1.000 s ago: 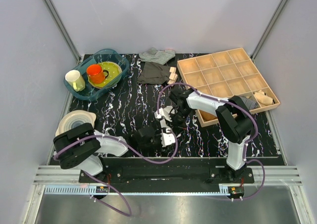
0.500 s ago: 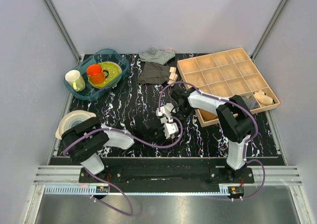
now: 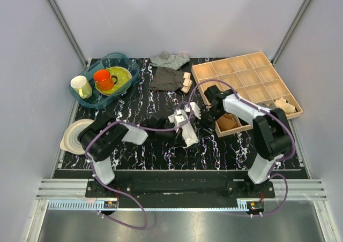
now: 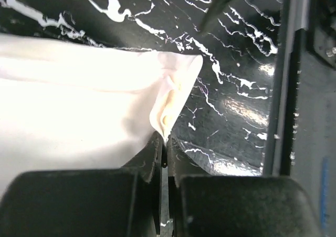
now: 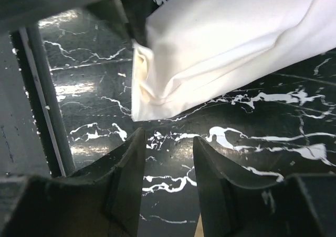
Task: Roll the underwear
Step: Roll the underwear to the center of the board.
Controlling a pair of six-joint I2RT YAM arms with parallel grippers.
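Underwear [image 4: 79, 100], its corner clenched in left pincer [image 4: 164, 140]; right pincer [image 5: 168, 158] released beside it. Thin cloth may slip out if pulled, loosening the roll.

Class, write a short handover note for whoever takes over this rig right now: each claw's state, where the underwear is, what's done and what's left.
Left claw: shut, pinching a corner of the underwear.
Right claw: open, holding nothing, just short of the cloth's bunched end.
Underwear: lying on the black marbled table, between the two claws.
Done: cloth gripped; it looks folded into a narrow band.
Left: roll it up; no finished roll shows yet.
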